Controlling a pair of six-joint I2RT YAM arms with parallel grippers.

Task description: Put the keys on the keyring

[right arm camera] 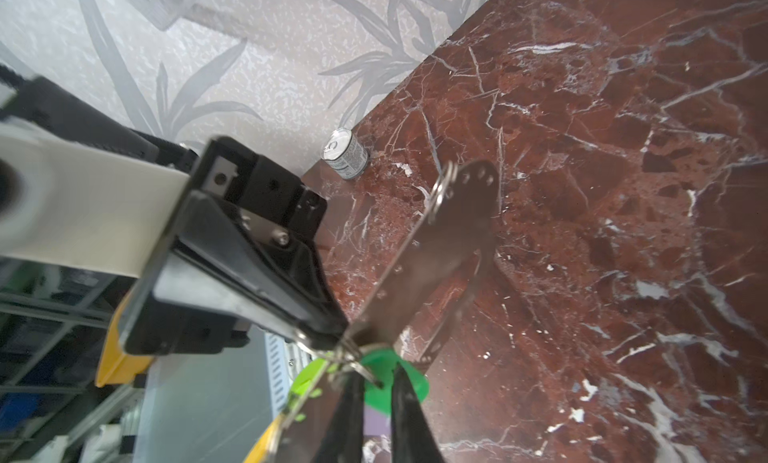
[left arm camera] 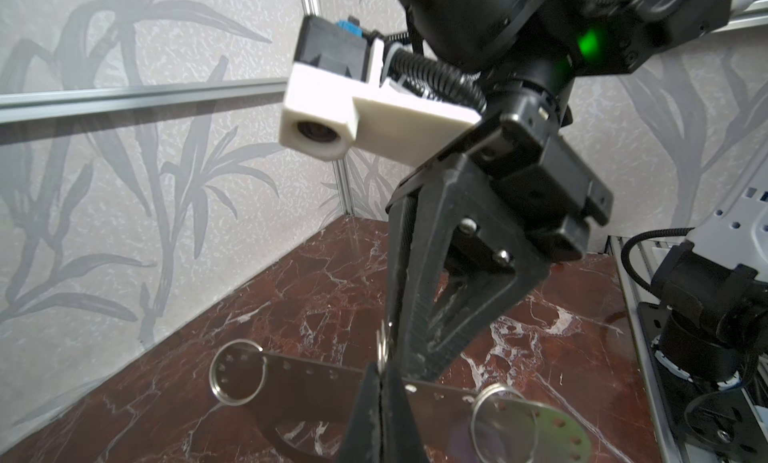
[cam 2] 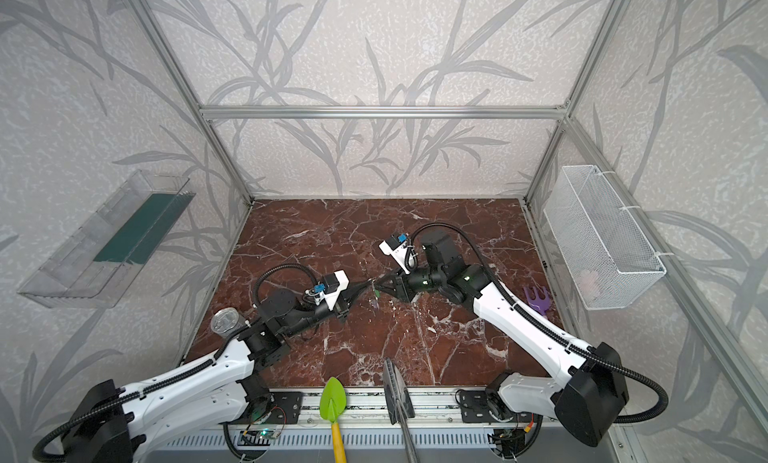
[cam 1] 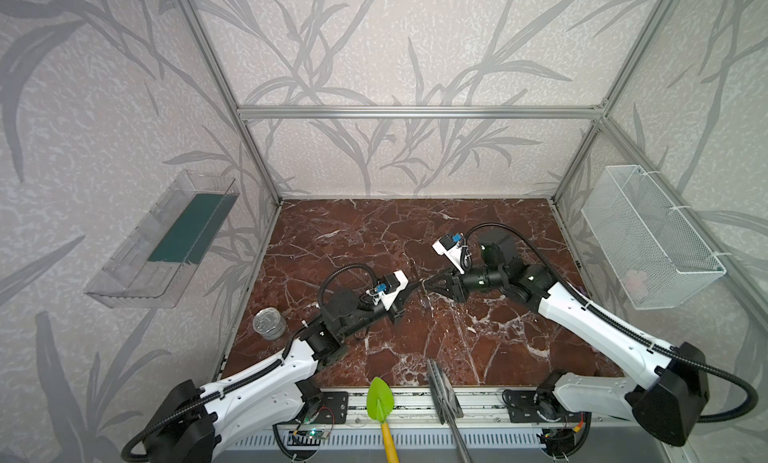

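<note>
- Your left gripper [left arm camera: 380, 377] is clamped shut on the edge of the keyring [right arm camera: 453, 224]. It holds the flat tag up in the air over the middle of the table [cam 1: 374, 240].
- Your right gripper [right arm camera: 380, 394] is tip to tip with it, jaws a little apart, with the green key [right arm camera: 378, 365] sitting in the gap.
- Looks like you're mid-threading at the small ring by the left tips. Whether the green key is fully on, I can't tell.
- A lilac patch [right arm camera: 376, 419] shows just below the green. It's probably the other key, but I can't say if it's threaded.
- Next move, I'd guess: ease the right claw back gently and see if the key hangs.
- The wire basket [cam 1: 648, 236] on the right wall has something pale inside.
- The clear bin [cam 1: 166, 240] on the left wall holds a dark green slab.
- The tin can [cam 1: 269, 323] is sealed, so its contents are hidden.
</note>
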